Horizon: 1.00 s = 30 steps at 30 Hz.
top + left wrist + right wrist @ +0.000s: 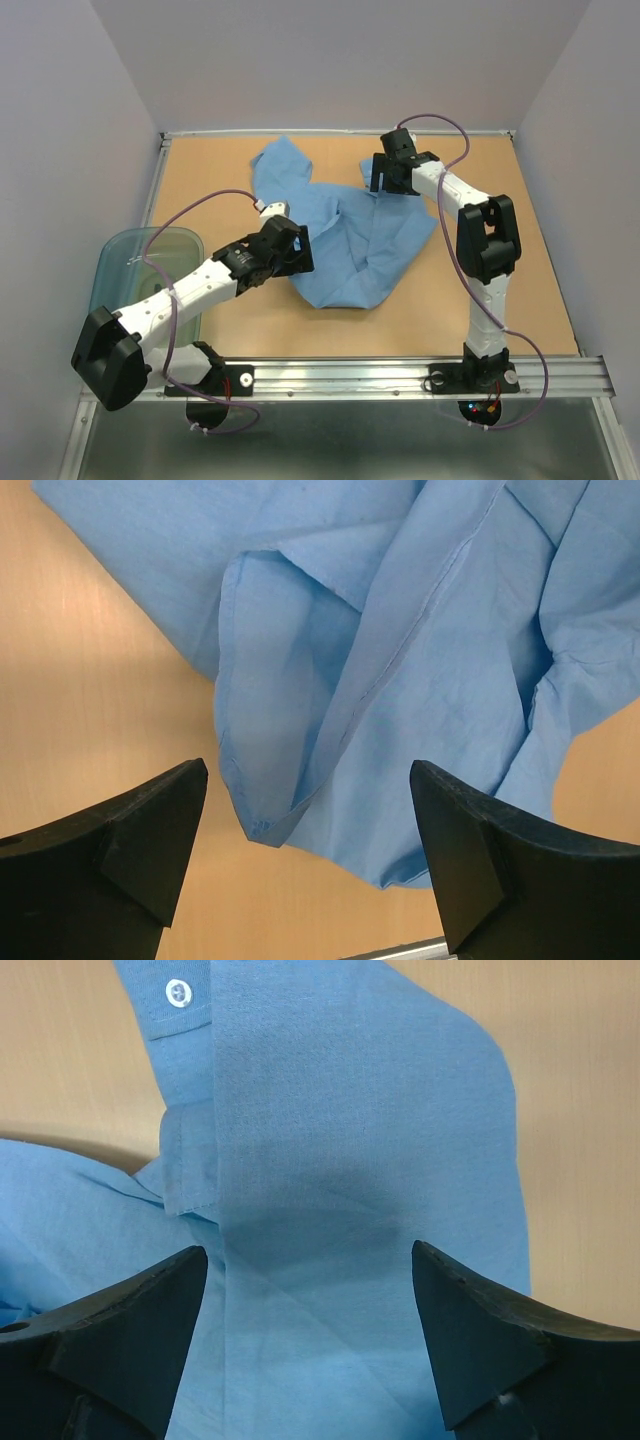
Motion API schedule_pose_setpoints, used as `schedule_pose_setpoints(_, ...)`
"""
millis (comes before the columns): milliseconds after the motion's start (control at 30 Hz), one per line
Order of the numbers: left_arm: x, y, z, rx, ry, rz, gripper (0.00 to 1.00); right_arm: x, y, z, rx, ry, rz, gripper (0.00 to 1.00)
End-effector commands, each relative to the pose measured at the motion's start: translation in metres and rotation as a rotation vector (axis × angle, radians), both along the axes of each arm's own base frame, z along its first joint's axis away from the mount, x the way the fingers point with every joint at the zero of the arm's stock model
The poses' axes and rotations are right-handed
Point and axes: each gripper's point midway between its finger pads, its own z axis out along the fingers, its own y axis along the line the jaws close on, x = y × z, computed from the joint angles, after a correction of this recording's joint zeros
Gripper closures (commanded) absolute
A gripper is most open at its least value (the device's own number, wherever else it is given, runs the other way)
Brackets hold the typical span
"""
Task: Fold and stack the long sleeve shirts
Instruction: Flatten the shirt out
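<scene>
Seeing one shirt (pixel 345 240), light blue, lying rumpled around mid-worktop (pixel 500 300). One lobe running toward the far edge, left of centre; near end bunched toward the near edge. Not folded yet.

Have left gripper (pixel 300 250) at the shirt's left margin, fingers spread wide, nothing pinched. From its wrist cam, looking down on a hemmed corner of cloth with a seam running diagonally, bare wood to the left.

Have right gripper (pixel 385 180) over the shirt's far-right part, near the far edge, fingers likewise spread, hanging above a flat band of cloth, not clamped on it. Can make out a white button (pixel 178 992) on a placket strip just beyond that band.

Also spotted a clear tub (pixel 125 265) by the near-left corner, partly under the left arm, apart from the shirt.
</scene>
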Motion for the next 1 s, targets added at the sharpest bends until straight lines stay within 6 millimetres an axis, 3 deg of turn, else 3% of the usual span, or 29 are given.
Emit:
schedule_pose_setpoints(0, -0.007, -0.001, 0.0, -0.047, 0.012, 0.032, 0.07, 0.007, 0.002, 0.027, 0.042, -0.076, -0.011, 0.15)
schedule_pose_setpoints(167, -0.003, -0.007, 0.001, -0.089, -0.003, 0.045, 0.16, -0.008, 0.007, 0.023, 0.086, -0.044, 0.012, 0.21)
schedule_pose_setpoints(267, -0.002, -0.008, 0.0, -0.088, -0.005, 0.045, 0.26, -0.016, 0.01, 0.019, 0.112, -0.025, 0.014, 0.27)
schedule_pose_setpoints(467, -0.002, -0.01, 0.002, -0.108, -0.014, 0.049, 0.58, -0.017, 0.019, 0.006, 0.151, 0.004, 0.02, 0.31)
schedule_pose_setpoints(500, -0.001, -0.009, 0.003, -0.107, -0.02, 0.05, 0.67, -0.014, 0.021, 0.009, 0.163, -0.003, 0.011, 0.31)
schedule_pose_setpoints(700, -0.005, -0.007, 0.0, -0.116, -0.011, 0.053, 0.92, -0.003, 0.021, 0.013, 0.148, -0.039, -0.043, 0.31)
schedule_pose_setpoints(800, -0.006, -0.007, 0.002, -0.122, -0.016, 0.05, 0.98, 0.001, 0.015, 0.008, 0.129, -0.046, -0.089, 0.36)
schedule_pose_setpoints(967, -0.007, -0.006, 0.006, -0.127, -0.028, 0.046, 1.0, 0.005, 0.022, 0.001, 0.118, -0.043, -0.091, 0.38)
